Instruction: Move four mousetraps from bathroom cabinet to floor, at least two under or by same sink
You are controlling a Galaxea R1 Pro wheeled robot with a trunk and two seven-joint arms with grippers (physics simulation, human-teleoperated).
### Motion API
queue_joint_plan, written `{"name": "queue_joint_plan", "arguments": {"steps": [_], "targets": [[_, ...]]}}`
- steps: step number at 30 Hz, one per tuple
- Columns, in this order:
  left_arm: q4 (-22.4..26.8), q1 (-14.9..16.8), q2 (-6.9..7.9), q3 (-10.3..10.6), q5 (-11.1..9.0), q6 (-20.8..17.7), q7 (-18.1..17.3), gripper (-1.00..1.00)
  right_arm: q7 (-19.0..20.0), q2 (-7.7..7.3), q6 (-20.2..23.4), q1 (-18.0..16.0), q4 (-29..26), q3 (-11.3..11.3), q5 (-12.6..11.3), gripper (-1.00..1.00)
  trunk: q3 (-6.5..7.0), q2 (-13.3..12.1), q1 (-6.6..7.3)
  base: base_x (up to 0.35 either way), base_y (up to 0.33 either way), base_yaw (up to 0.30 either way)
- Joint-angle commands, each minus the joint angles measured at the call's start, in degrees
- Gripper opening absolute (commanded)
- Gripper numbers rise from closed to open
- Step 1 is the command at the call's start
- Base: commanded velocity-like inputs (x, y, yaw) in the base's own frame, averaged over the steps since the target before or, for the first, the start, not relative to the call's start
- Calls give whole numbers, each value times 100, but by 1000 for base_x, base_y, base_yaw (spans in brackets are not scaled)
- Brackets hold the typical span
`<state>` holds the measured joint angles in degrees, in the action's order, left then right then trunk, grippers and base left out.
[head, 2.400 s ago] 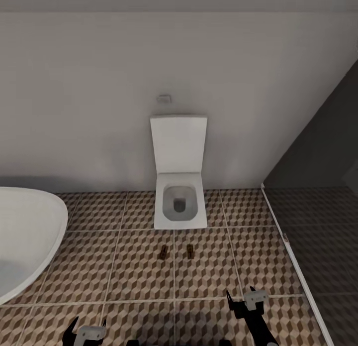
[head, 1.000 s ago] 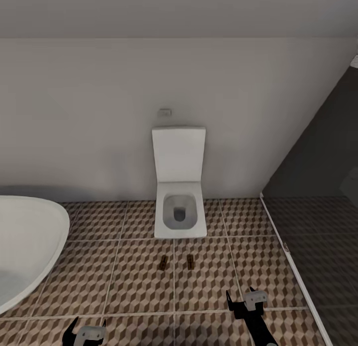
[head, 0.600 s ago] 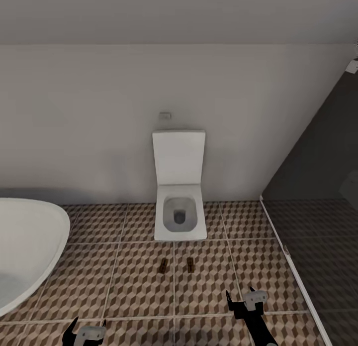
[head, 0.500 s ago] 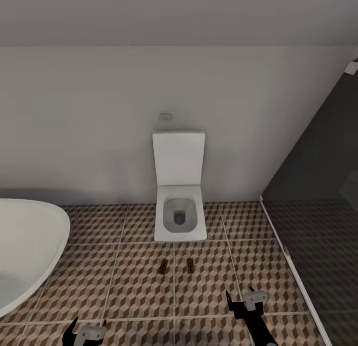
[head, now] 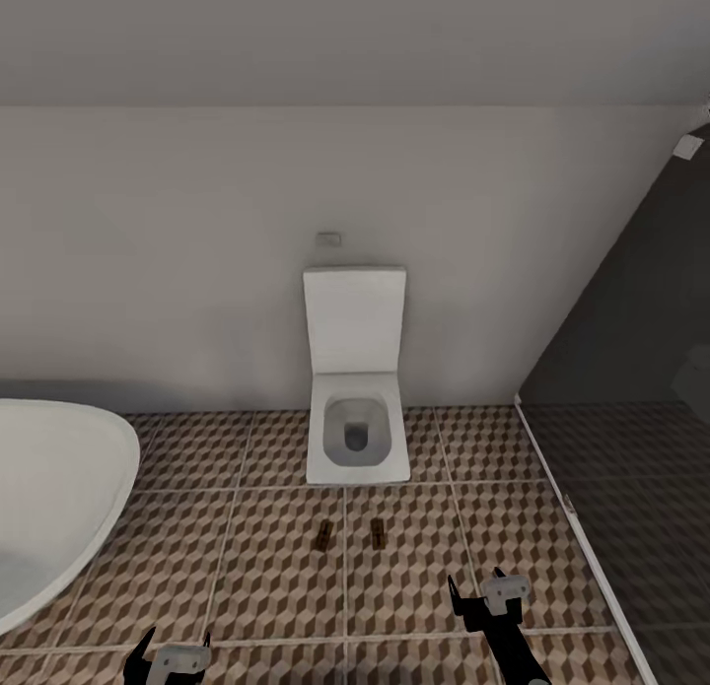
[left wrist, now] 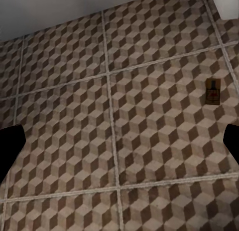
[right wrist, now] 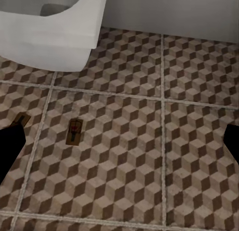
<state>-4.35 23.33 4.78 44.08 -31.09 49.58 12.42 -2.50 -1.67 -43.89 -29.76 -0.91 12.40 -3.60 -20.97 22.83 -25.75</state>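
Camera tilted up; flat mousetraps [head: 350,534] unmoved.

Two mousetraps [head: 350,534] lie side by side on the bathroom floor [head: 266,567], ahead of my fingers, between my left fingers [head: 148,655] and my right fingers [head: 457,596]. Toilet [head: 356,424]: just behind the mousetraps, against the wall. Bathtub [head: 49,498]: ahead and outward of my left fingers. Dark tiled patch [head: 641,517]: outward of my right fingers.
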Motion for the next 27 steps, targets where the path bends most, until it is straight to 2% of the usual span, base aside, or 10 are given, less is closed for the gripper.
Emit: {"name": "queue_joint_plan", "arguments": {"steps": [1, 27], "targets": [[-13, 5, -4, 48, -7, 17, 33, 100, -23, 0, -14, -4, 3, 52, -35, 100, 1, 9, -3, 0, 0, 0], [-13, 5, -4, 48, -10, 17, 33, 100, -23, 0, -14, -4, 3, 52, -35, 100, 243, 9, -3, 0, 0, 0]]}}
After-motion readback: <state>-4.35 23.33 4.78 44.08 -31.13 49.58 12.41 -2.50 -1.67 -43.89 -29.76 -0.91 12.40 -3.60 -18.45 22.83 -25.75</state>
